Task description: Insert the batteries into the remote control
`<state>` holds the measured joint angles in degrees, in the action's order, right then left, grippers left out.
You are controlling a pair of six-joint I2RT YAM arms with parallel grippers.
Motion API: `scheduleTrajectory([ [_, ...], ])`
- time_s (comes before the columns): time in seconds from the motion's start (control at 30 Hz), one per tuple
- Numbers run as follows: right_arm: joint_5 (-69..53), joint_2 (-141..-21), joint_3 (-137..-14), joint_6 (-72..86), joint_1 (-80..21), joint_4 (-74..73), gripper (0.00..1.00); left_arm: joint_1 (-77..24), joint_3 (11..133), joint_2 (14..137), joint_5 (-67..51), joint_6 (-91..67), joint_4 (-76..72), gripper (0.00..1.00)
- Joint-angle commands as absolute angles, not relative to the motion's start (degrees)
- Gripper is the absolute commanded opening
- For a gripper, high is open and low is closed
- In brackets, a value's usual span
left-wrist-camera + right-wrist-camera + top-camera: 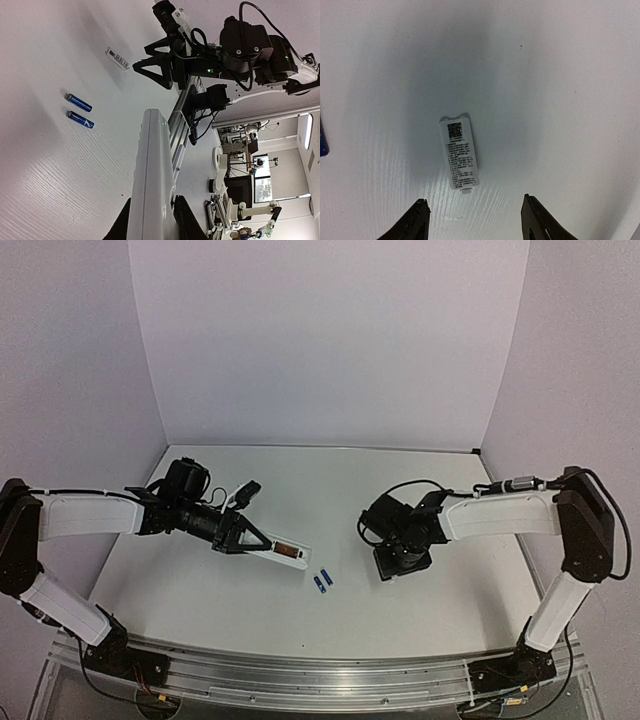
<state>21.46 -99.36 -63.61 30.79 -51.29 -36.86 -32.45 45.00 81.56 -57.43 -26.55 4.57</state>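
Observation:
My left gripper (243, 536) is shut on the white remote control (285, 553), whose open battery recess faces up. In the left wrist view the remote control (151, 165) shows edge-on between the black fingers of the left gripper (152, 200). Two blue batteries (322, 580) lie side by side on the table just right of the remote's free end, one battery (78, 102) beside the other battery (80, 119). My right gripper (474, 199) hangs open just above the small white cover piece (459, 154), which lies flat with its printed side up and touches neither finger.
The white table (330, 490) has purple walls at the back and sides. From the left wrist, the cover piece (118, 58) lies under the right gripper (150, 65). A metal rail (300, 680) runs along the near edge.

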Motion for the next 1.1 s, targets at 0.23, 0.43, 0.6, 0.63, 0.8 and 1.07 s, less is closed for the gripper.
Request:
scheduleTrajectory([
  [0.23, -18.8, -92.4, -76.0, 5.7, -51.5, -34.3, 0.62, -32.6, 50.3, 85.8, -66.3, -18.7, 3.9, 0.00],
  [0.43, -32.9, -95.5, -82.4, 2.7, -51.5, -34.8, 0.64, -36.2, 52.9, 88.5, -69.5, -15.2, 3.2, 0.00],
  [0.6, -36.2, -98.5, -84.6, 1.9, -51.5, -36.5, 0.65, -38.5, 54.5, 90.8, -70.9, -15.4, 2.2, 0.00],
  [0.63, -36.9, -98.9, -84.8, 1.8, -51.5, -37.1, 0.64, -38.8, 54.7, 91.0, -71.0, -15.5, 2.0, 0.00],
  [0.8, -39.9, -100.4, -84.8, 2.5, -51.6, -39.5, 0.61, -39.5, 55.1, 91.5, -71.5, -15.2, 2.2, 0.00],
  [1.07, -44.1, -104.0, -86.4, 4.6, -52.9, -39.9, 0.43, -40.0, 57.2, 91.6, -71.7, -11.3, 7.2, 0.00],
])
